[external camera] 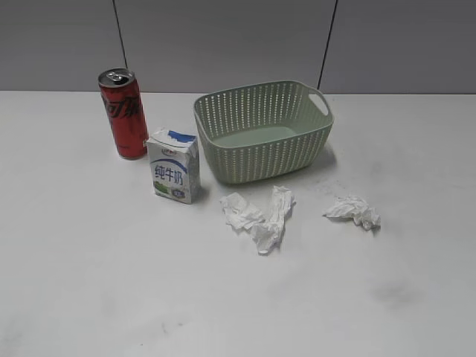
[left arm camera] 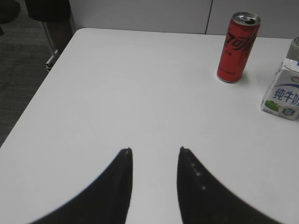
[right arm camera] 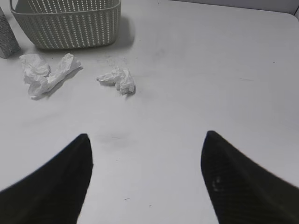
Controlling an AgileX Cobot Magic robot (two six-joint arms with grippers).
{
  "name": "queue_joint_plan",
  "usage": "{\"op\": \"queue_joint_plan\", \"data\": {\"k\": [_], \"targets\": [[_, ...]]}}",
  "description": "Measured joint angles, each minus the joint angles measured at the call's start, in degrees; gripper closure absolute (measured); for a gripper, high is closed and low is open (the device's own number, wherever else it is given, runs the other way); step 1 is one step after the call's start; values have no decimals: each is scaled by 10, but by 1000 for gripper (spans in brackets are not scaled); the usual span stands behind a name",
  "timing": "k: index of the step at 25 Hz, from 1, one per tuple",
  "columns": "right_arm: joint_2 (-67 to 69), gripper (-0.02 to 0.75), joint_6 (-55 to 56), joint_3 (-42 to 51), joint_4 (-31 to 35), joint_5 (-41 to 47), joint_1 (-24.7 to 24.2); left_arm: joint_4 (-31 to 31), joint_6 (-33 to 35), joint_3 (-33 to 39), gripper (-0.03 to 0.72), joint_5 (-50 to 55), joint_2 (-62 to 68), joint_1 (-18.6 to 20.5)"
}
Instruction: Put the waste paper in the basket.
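The pale green perforated basket (external camera: pixel 262 132) stands empty at the back middle of the white table; its front wall shows in the right wrist view (right arm camera: pixel 67 25). Two crumpled white waste paper wads lie in front of it: a larger one (external camera: pixel 259 218) (right arm camera: pixel 46 73) and a smaller one (external camera: pixel 352 210) (right arm camera: pixel 117 80) to its right. My right gripper (right arm camera: pixel 147 140) is open and empty, above bare table well short of the smaller wad. My left gripper (left arm camera: pixel 154 150) is open and empty over the table's left part. Neither gripper shows in the exterior view.
A red soda can (external camera: pixel 123 113) (left arm camera: pixel 238 46) stands at the back left. A white-and-blue milk carton (external camera: pixel 173 165) (left arm camera: pixel 282 91) stands left of the basket. The table's left edge (left arm camera: pixel 37 93) drops to a dark floor.
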Motion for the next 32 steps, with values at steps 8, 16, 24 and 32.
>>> {"op": "queue_joint_plan", "data": {"k": [8,16,24,32], "targets": [[0,191,0,0,0,0,0,0,0,0,452,0,0,0],[0,191,0,0,0,0,0,0,0,0,452,0,0,0],[19,190,0,0,0,0,0,0,0,0,452,0,0,0],[147,191,0,-14,0,-21,0,0,0,0,452,0,0,0]]}}
